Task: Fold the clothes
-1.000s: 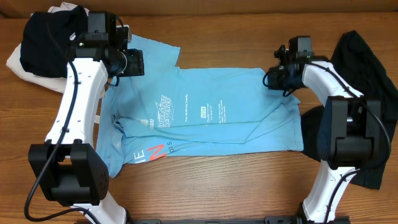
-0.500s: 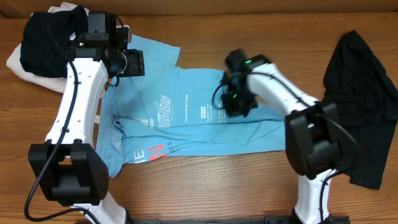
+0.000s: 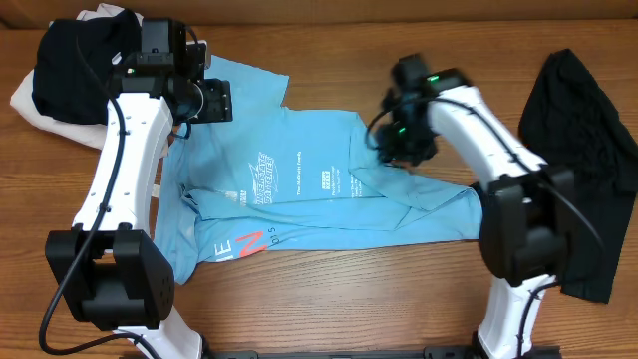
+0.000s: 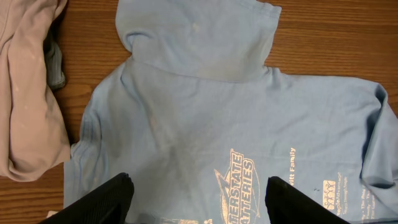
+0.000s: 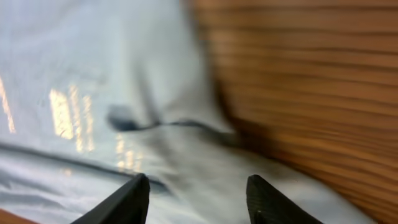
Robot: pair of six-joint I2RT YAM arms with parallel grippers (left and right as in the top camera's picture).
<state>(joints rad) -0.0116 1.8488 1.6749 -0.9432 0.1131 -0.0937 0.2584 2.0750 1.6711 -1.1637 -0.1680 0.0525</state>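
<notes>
Lying flat mid-table, the light blue T-shirt (image 3: 299, 184) shows its white lettering, with a rumpled fold along its right side. The large black garment (image 3: 583, 150) sits at the right edge of the table (image 3: 339, 299). A folded black piece (image 3: 75, 55) rests on a beige piece (image 3: 28, 100) in the far left corner. Bare wood runs along the shirt's near hem and beyond its right side. The left gripper (image 3: 211, 100) hangs over the shirt's far left part; its wrist view shows the fingers (image 4: 115, 199) spread wide, holding nothing, with beige cloth just left of the shirt. The right gripper (image 3: 399, 140) is above the shirt's far right part. Its blurred wrist view shows fingers (image 5: 127, 196) apart over cloth and wood.
</notes>
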